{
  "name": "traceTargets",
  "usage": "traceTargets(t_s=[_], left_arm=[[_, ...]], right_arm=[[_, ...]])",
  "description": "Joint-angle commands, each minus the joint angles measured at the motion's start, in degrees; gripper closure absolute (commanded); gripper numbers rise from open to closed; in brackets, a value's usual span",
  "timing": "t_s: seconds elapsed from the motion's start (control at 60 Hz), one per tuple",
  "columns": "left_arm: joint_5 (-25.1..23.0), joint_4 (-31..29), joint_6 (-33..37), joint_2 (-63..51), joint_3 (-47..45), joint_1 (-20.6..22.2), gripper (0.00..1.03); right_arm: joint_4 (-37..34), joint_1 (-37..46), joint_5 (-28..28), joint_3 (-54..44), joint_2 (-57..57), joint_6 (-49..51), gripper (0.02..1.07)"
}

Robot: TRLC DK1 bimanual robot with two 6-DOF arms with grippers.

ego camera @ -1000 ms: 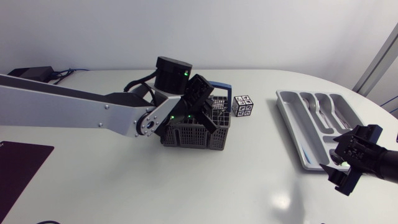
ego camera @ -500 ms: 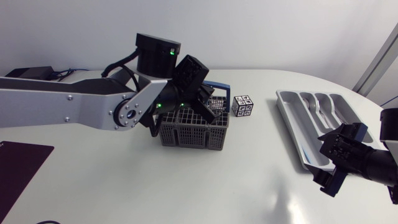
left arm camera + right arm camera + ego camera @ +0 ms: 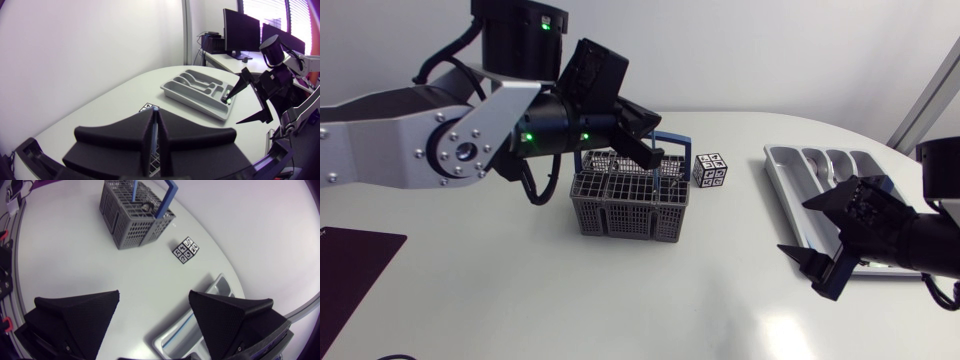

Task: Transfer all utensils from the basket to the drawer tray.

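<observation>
The basket point(image 3: 630, 195) is set mid-worktop, the tray point(image 3: 830, 190) well to its right (a marked cube point(image 3: 710, 170) lies between them). The left gripper point(image 3: 156, 130) is held above the basket, jaws pressed together. The right gripper point(image 3: 796, 228) is held by the tray, jaws spread wide.

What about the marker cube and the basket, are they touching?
Apart. The right wrist view shows bare table between the marker cube and the basket.

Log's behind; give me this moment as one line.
left gripper shut, over basket | right gripper open, beside drawer tray | marker cube beside basket
</observation>
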State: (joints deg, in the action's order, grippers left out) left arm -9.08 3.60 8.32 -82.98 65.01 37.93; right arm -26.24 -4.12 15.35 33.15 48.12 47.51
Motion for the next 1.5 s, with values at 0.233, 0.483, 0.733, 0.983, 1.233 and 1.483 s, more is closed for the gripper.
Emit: traceTargets(t_s=[0.233,0.483,0.733,0.983,1.233,1.483], left_arm=[[-11.05,-8.25,-8.93,2.38,5.47,-4.71,1.0],[-21.94,-13.18,-13.33,-0.25,8.29,-6.64,1.0],[-27.31,-16.25,-14.21,-2.54,9.87,-6.91,1.0],[-29.94,-17.04,-15.0,-3.77,10.48,-6.82,1.0],[-30.82,-17.31,-15.17,-4.65,11.01,-6.73,1.0],[-30.82,-17.31,-15.26,-4.91,11.28,-6.91,1.0]], right_arm=[[-2.76,-10.56,6.71,8.16,4.97,-16.39,0.08],[-0.3,-18.82,7.85,13.17,13.49,-24.39,0.14],[0.84,-20.23,10.57,18.97,21.67,-28.43,0.23],[1.54,-21.1,12.16,23.46,26.94,-30.81,0.47],[1.19,-22.07,12.86,23.98,27.82,-30.81,0.71],[0.49,-22.16,14.35,23.46,27.29,-30.63,0.95]])
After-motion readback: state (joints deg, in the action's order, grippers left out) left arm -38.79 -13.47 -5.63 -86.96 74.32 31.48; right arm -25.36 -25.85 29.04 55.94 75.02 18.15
